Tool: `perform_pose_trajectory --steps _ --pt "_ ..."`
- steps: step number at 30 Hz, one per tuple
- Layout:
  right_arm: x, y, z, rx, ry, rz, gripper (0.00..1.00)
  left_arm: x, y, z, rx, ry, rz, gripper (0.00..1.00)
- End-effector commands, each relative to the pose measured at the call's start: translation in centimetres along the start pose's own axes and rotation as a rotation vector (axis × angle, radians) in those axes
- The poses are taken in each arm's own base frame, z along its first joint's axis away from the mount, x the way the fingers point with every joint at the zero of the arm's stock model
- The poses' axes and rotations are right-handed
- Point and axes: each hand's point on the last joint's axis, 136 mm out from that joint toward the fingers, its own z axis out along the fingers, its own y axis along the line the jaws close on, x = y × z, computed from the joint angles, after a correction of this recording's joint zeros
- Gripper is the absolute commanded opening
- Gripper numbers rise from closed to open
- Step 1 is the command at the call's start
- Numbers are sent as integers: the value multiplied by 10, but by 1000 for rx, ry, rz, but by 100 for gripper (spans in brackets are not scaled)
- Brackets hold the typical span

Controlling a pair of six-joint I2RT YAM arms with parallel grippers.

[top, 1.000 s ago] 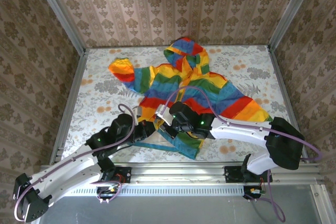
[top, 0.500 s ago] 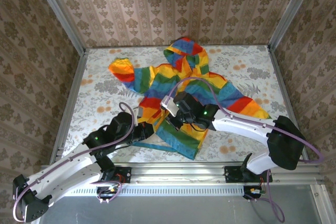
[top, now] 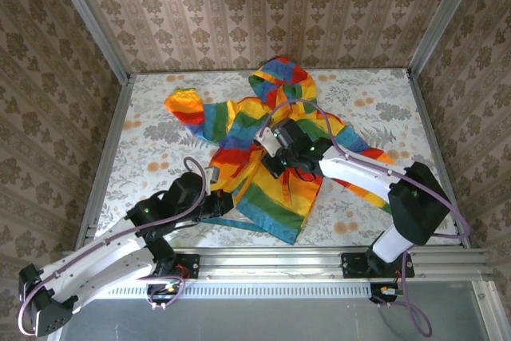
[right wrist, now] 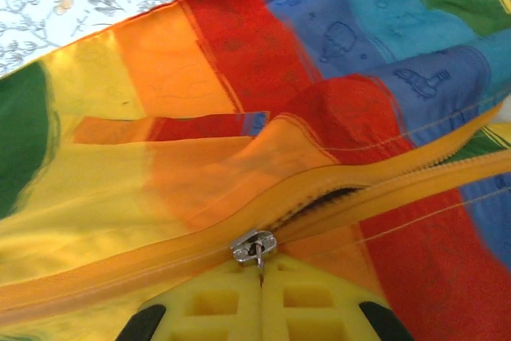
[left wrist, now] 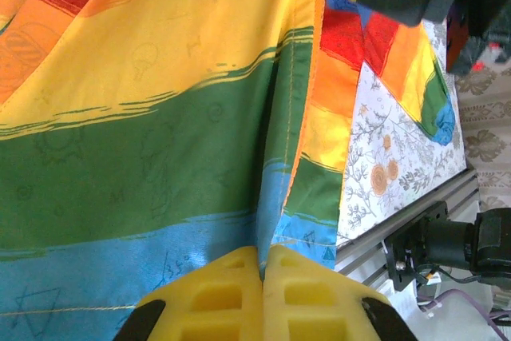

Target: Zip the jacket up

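The rainbow-striped jacket (top: 239,117) lies spread on the floral table, hood toward the far wall. My left gripper (top: 219,202) is at the jacket's bottom hem. In the left wrist view its yellow fingers (left wrist: 215,293) are shut on the blue hem edge (left wrist: 271,213) beside the orange zipper tape. My right gripper (top: 277,155) is over the jacket's chest. In the right wrist view it (right wrist: 260,265) is shut on the pull of the silver zipper slider (right wrist: 254,245). The orange zipper (right wrist: 120,265) is joined on one side of the slider and still parted on the other side (right wrist: 351,193).
Patterned walls enclose the table on three sides. A metal rail (top: 263,261) runs along the near edge by the arm bases. One sleeve (top: 185,105) reaches far left, the other (top: 375,167) lies under the right arm. Bare floral tablecloth (top: 148,157) lies left of the jacket.
My right gripper has travelled from near the hem up the jacket front toward the hood, taking the zipper slider with it. The front has drawn together behind it. The left gripper has stayed on the hem.
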Motion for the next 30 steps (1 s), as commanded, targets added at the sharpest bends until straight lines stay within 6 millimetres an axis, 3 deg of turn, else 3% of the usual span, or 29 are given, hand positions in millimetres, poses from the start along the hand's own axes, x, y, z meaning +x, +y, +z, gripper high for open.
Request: perform_pose_trajectory --steps 1,10,20,30 --pt "-9 -36 0 83 0 22 0 14 3 -6 -26 69 31 0" --pt "-13 -88 8 133 37 76 0 18 6 -8 -50 98 60 0" --pt "-31 -152 8 213 39 107 0 23 11 0 -76 129 70 0" --pt "-31 -212 20 275 53 159 0 30 23 2 -115 147 35 0"
